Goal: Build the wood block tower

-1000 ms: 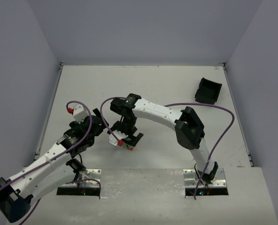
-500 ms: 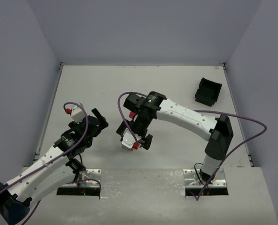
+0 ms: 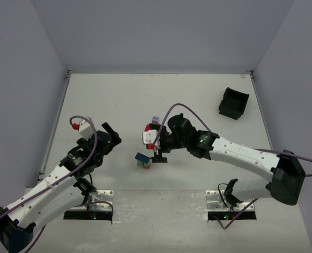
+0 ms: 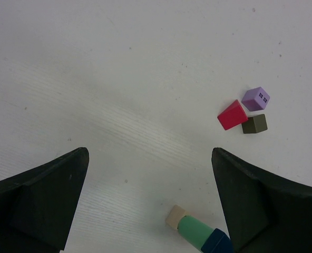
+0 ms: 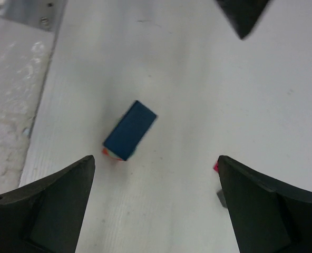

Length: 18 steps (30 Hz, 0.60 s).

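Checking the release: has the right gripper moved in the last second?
Yes. The right gripper has shifted right, toward the black bin, and now sits beside the tower.

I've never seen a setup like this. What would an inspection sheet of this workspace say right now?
Surface: white table, a few small specks.
Job's things: tower standing near the arms, blue on top, green under it; purple block, red block and dark block loose in a cluster beyond it.
Clutter: black bin near the far right corner.
Grippers: left gripper open, empty; right gripper open, empty, beside the tower.
Cables: purple cables loop along both arms.
Surroundings: plain grey walls on three sides.
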{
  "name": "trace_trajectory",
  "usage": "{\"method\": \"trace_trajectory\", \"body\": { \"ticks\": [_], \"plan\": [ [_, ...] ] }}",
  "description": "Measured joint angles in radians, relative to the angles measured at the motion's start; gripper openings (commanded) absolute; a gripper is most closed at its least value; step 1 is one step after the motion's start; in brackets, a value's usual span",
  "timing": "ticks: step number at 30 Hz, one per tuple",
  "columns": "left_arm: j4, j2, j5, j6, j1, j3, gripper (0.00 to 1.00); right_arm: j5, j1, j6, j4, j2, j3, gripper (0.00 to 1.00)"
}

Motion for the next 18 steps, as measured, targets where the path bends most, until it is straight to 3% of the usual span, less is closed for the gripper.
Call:
{"method": "trace_trajectory", "body": {
  "ticks": [9, 18],
  "plan": [
    [0.002, 0.003, -0.007, -0.021, 0.0, 0.0, 1.0, 0.143, -0.312, 0.565, 0.202, -0.018, -0.017, 0.99],
    [0.019, 0.096, -0.003, -0.016, 0.0, 0.006, 1.0, 0.189, -0.391, 0.753, 0.152, 0.29, 0.062, 0.99]
  ]
}}
